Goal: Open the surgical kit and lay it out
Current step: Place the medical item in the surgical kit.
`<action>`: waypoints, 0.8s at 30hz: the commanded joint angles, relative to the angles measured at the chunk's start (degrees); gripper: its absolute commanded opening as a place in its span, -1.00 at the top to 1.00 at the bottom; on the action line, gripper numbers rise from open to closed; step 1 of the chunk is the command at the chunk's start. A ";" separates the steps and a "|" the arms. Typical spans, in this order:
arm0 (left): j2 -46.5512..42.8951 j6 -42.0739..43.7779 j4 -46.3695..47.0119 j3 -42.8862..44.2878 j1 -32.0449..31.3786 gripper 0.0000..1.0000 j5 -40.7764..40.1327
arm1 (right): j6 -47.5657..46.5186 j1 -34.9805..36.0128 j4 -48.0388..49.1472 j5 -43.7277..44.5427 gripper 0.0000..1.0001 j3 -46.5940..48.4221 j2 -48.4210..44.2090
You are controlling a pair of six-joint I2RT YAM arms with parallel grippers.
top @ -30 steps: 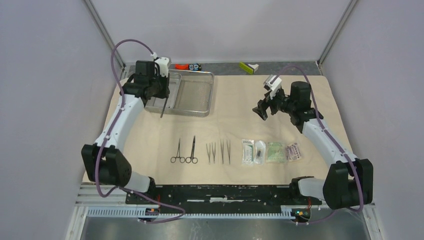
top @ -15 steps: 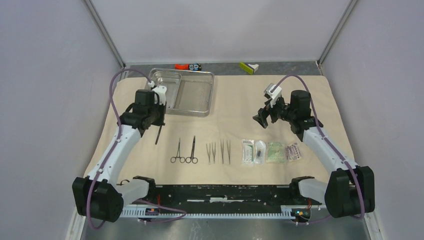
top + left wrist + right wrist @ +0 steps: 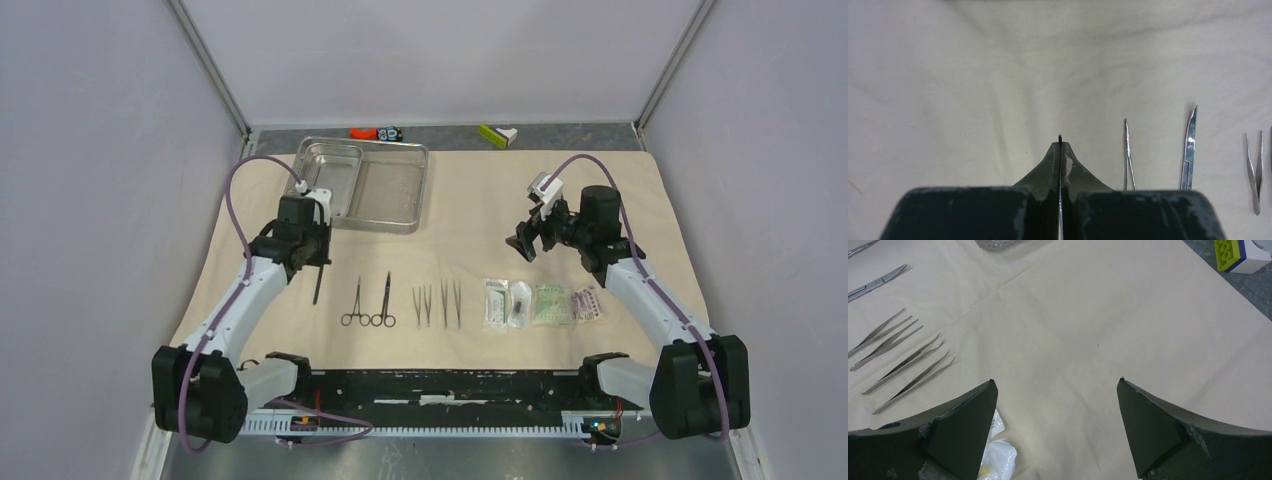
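kit spread on cloth, one piece in the left hand

the beige cloth wrap (image 3: 480, 200) lies flat and creased across the tabletop. the shiny steel tray (image 3: 400, 195) sits toward the far left corner. along the near edge lie two ring-handled instruments (image 3: 386, 297), slim tweezers (image 3: 443, 302) and four sealed packets (image 3: 542, 303). the left hand (image 3: 320, 262) pinches a thin metal instrument (image 3: 317, 285), its fingers narrow. the right hand (image 3: 525, 243) gapes wide above the cloth.

Counting one cloth wrap (image 3: 480, 200), one steel tray (image 3: 385, 190) with one inner tray (image 3: 332, 175) at the far left corner, two ring-handled instruments (image 3: 383, 298), four tweezers (image 3: 422, 305) and four packets (image 3: 549, 303) along the near edge, one thin dark instrument (image 3: 318, 282) held aloft, one yellow-green block (image 3: 497, 134), two orange-and-black pieces (image 3: 378, 132).
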 commanded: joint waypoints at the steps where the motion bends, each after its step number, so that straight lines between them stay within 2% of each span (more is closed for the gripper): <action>1: 3.48 -5.61 3.09 0.37 0.31 0.95 -0.91 | -0.82 0.24 2.46 -0.29 -0.94 -0.19 -1.10; 8: 8.48 -8.44 2.17 1.43 0.31 0.95 -1.49 | -0.95 0.30 2.29 -0.04 -0.95 -0.11 0.34; 13: 16.10 -6.67 -4.90 8.20 0.35 0.95 -2.09 | -1.46 0.26 2.27 0.50 -0.94 0.04 0.86; 24: 20.07 -8.94 -12.43 10.85 1.16 0.95 1.60 | -2.03 0.25 2.01 0.87 -0.95 0.11 1.53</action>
